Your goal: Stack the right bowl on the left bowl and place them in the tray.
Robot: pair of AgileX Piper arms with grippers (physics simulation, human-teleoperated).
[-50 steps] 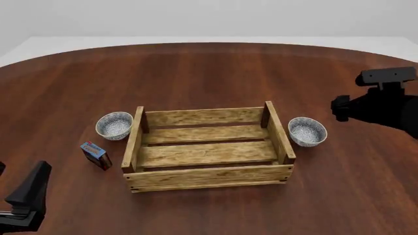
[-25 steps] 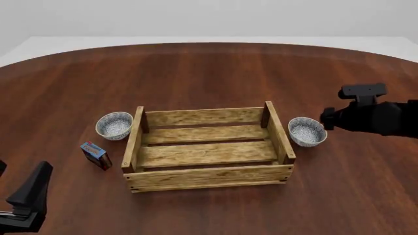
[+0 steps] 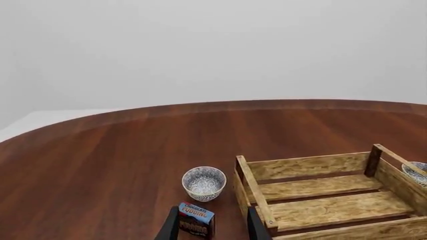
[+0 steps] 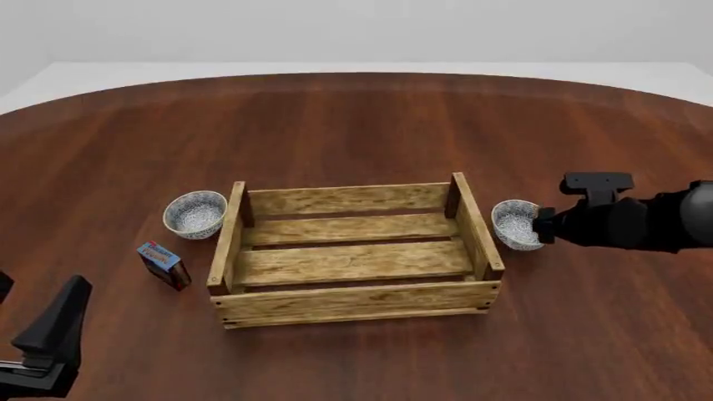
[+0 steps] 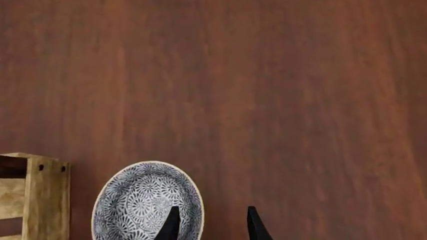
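Note:
The left bowl [image 4: 196,214], patterned blue-white, sits on the table just left of the tray [image 4: 356,302], a light-wood slatted crate. The right bowl [image 4: 515,224] sits just right of the tray. My right gripper [image 4: 543,225] is open at the right bowl's outer rim. In the right wrist view [image 5: 211,225] one finger is over the bowl [image 5: 148,202] and the other is outside its rim. My left gripper [image 4: 50,334] is open and empty at the near left. Its wrist view [image 3: 212,227] shows the left bowl [image 3: 203,182] ahead.
A small blue-and-red box [image 4: 164,264] stands on the table in front of the left bowl, between it and my left gripper; it also shows in the left wrist view [image 3: 196,219]. The tray's corner post [image 5: 45,200] is close beside the right bowl.
My right arm has moved left and down, from out at the right to the right bowl's rim. The left arm, both bowls, tray and box have not moved.

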